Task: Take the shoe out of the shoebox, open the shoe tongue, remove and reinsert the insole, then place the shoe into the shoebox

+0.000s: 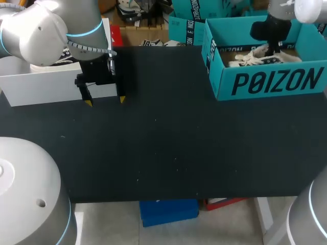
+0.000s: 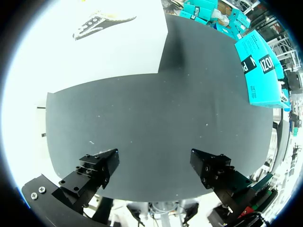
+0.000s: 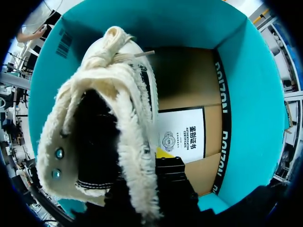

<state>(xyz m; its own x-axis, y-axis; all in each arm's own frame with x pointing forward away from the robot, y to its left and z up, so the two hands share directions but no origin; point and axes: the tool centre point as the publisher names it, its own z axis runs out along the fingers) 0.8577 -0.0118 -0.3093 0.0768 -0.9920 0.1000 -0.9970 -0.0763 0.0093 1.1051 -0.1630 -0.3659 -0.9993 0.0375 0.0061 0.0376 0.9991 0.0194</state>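
A cream canvas shoe [image 1: 260, 57] with frayed edges lies inside the teal shoebox [image 1: 276, 84] at the back right. My right gripper [image 1: 271, 48] comes down into the box and is shut on the shoe. In the right wrist view the shoe [image 3: 94, 127] fills the space ahead, its frayed collar pinched at the right gripper [image 3: 152, 163], with the shoebox wall [image 3: 189, 23] all around. My left gripper [image 1: 105, 101] hangs open over the black table by a white box, holding nothing; the left gripper [image 2: 154, 165] sees the shoebox [image 2: 259, 71] far ahead.
A white box [image 1: 46, 87] stands at the table's back left edge, just behind my left gripper. A white card [image 3: 182, 135] lies on the shoebox floor beside the shoe. More teal boxes [image 1: 186, 25] sit behind the table. The black tabletop [image 1: 168, 143] spreads between the arms.
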